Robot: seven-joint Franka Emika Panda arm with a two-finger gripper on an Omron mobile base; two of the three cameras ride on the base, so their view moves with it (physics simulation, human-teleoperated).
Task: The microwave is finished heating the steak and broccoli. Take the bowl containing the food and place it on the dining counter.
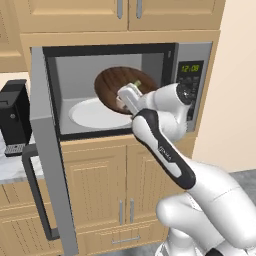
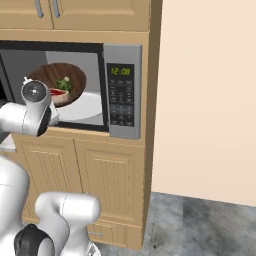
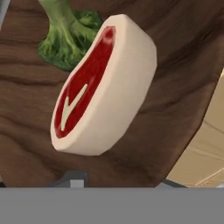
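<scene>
The microwave [image 1: 192,75] stands with its door [image 1: 47,150] swung wide to the left. The dark-brown bowl [image 1: 112,85] hangs tilted steeply above the white turntable plate [image 1: 92,115], inside the cavity near the front. My gripper [image 1: 127,97] is shut on the bowl's near rim. In the right base view the bowl [image 2: 55,75] faces the camera, with the steak [image 2: 57,93] and the broccoli [image 2: 64,83] in it. Close up, the steak [image 3: 100,87] lies on its edge against the bowl [image 3: 175,65], the broccoli [image 3: 65,35] behind it. The dining counter is out of view.
A black coffee machine [image 1: 14,117] sits on the marble counter left of the open door. Wooden cabinets [image 1: 125,175] run below and above the microwave. A bare beige wall [image 2: 205,100] stands to the right, with grey floor [image 2: 200,220] beneath.
</scene>
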